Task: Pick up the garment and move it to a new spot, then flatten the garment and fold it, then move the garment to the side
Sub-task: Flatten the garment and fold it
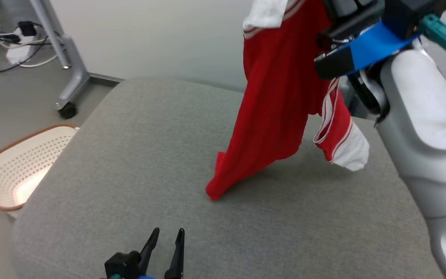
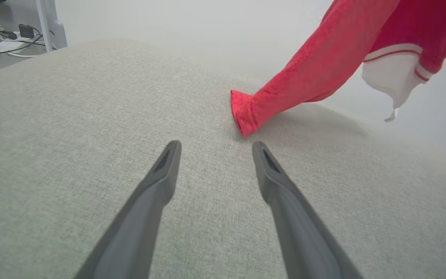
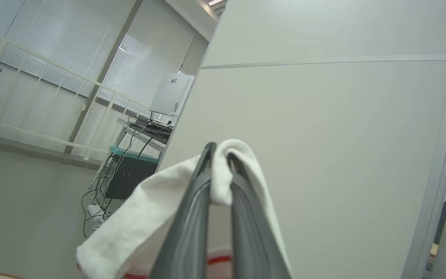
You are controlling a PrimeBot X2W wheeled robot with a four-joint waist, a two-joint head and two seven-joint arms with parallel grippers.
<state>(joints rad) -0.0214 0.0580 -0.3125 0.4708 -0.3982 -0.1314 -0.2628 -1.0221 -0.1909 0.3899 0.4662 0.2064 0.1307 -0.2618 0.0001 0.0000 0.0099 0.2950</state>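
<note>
Grey cushion [image 1: 130, 162] is touching the low corner of the red shirt [image 1: 277, 97], which is hanging limp, seemingly light and soft, from the right gripper [image 3: 220, 151], jaws clenching its white cuff; left gripper [image 1: 168, 231] is idling, jaws gaping, and the dangling sleeve [image 1: 349, 151] is looking like the best hold.

Red garment [image 2: 304, 77] corner on cushion [image 2: 91, 116]

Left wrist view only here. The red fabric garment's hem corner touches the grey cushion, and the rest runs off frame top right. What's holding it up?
Observer: The right gripper. It is raised high, with its fingers shut on a white part of the red-and-white fabric garment.
Operator: Anything on the floor nearby?
Observer: A white perforated plastic basket with a brown rim stands on the floor beside the left edge of the grey upholstered cushion.
</note>
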